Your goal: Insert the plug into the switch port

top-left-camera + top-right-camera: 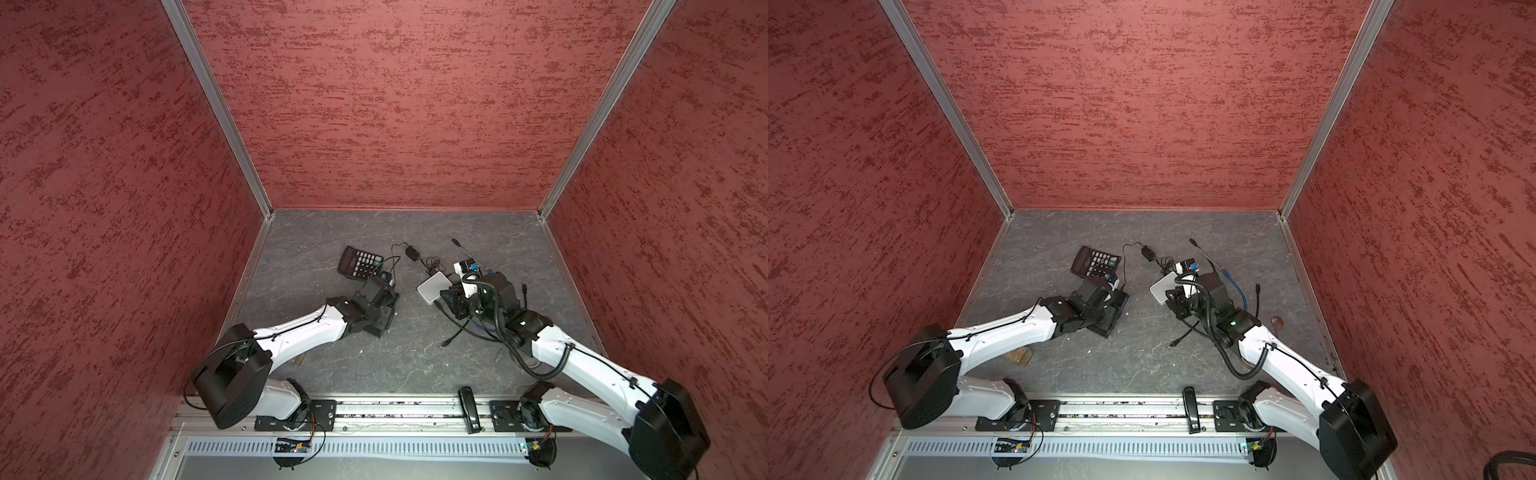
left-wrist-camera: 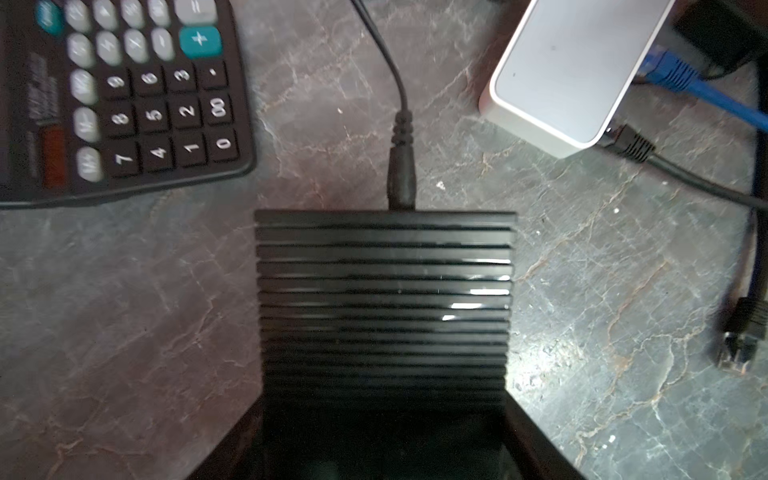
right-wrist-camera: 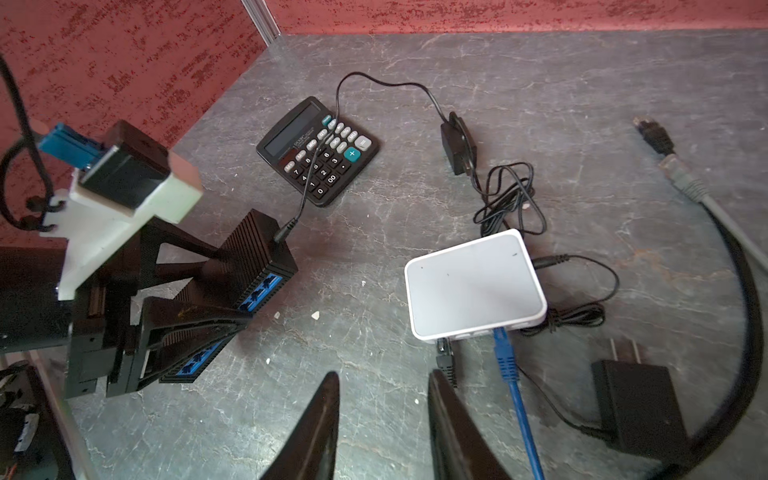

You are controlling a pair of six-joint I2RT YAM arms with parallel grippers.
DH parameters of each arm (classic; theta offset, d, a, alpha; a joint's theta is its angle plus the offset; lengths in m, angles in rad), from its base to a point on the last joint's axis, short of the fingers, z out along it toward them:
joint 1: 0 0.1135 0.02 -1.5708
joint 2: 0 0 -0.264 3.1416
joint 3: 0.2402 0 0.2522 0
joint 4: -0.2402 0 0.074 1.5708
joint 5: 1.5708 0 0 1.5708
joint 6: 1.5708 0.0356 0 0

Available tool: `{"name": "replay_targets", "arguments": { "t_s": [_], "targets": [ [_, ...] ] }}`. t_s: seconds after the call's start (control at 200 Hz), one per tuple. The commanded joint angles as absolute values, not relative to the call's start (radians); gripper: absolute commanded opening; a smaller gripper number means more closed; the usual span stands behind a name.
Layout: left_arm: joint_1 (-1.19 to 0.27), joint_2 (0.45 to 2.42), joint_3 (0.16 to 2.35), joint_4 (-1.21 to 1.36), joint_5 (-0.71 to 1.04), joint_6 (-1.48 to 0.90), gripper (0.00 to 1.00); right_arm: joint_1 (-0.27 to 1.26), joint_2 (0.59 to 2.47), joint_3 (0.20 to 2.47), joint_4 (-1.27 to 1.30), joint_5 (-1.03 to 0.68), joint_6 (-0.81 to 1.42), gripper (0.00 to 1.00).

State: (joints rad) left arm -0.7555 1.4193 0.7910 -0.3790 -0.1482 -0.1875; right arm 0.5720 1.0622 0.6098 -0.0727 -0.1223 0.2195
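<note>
1. The left tool (image 3: 237, 286) is clamped across a black ribbed switch (image 2: 382, 299), one finger on each side. The switch's row of blue ports faces the other arm.
2. A thin round power lead (image 2: 401, 174) is plugged into the switch's far edge, and its wire trails over the keys of a calculator (image 3: 316, 153).
3. The right tool (image 3: 384, 378) stands spread with nothing between its fingers, near a white box (image 3: 473, 286) that lies flat on the tabletop (image 3: 540, 104).
4. The black plug (image 3: 444, 357) sits at the corner of the white box's near edge, just beside a blue cable (image 3: 509, 365) seated there. I cannot tell whether the plug is fully home.
5. A black power adapter (image 3: 640, 407) and a grey cable (image 3: 681, 178) lie loose nearby.
</note>
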Motion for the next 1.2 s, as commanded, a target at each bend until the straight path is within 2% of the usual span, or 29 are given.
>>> {"name": "replay_targets", "arguments": {
  "t_s": [0.0,0.331,0.586,0.681,0.741,0.877,1.037,1.127,1.197],
  "targets": [
    [-0.753,1.466,0.838,-0.423,-0.114,-0.204,0.35,0.564,1.049,0.618,-0.086,-0.092,0.189,0.36],
    [-0.752,1.608,0.92,-0.51,-0.115,-0.215,0.36,0.561,1.057,0.591,-0.051,-0.127,0.147,0.35],
    [-0.76,1.686,0.949,-0.535,-0.137,-0.222,0.43,0.56,1.045,0.592,-0.035,-0.142,0.117,0.36],
    [-0.761,1.709,0.951,-0.53,-0.135,-0.23,0.48,0.56,1.045,0.592,-0.034,-0.149,0.113,0.36],
    [-0.763,1.723,0.954,-0.528,-0.137,-0.233,0.55,0.56,1.046,0.591,-0.034,-0.15,0.111,0.36],
    [-0.763,1.741,0.956,-0.523,-0.147,-0.241,0.61,0.561,1.045,0.592,-0.039,-0.15,0.097,0.36],
    [-0.763,1.715,0.943,-0.514,-0.163,-0.241,0.79,0.56,1.033,0.594,-0.052,-0.154,0.046,0.36],
    [-0.762,1.689,0.93,-0.493,-0.177,-0.241,0.82,0.56,1.022,0.595,-0.055,-0.161,0.017,0.36],
    [-0.762,1.67,0.924,-0.475,-0.177,-0.235,0.89,0.561,1.014,0.595,-0.056,-0.193,-0.018,0.36]
  ]
}}
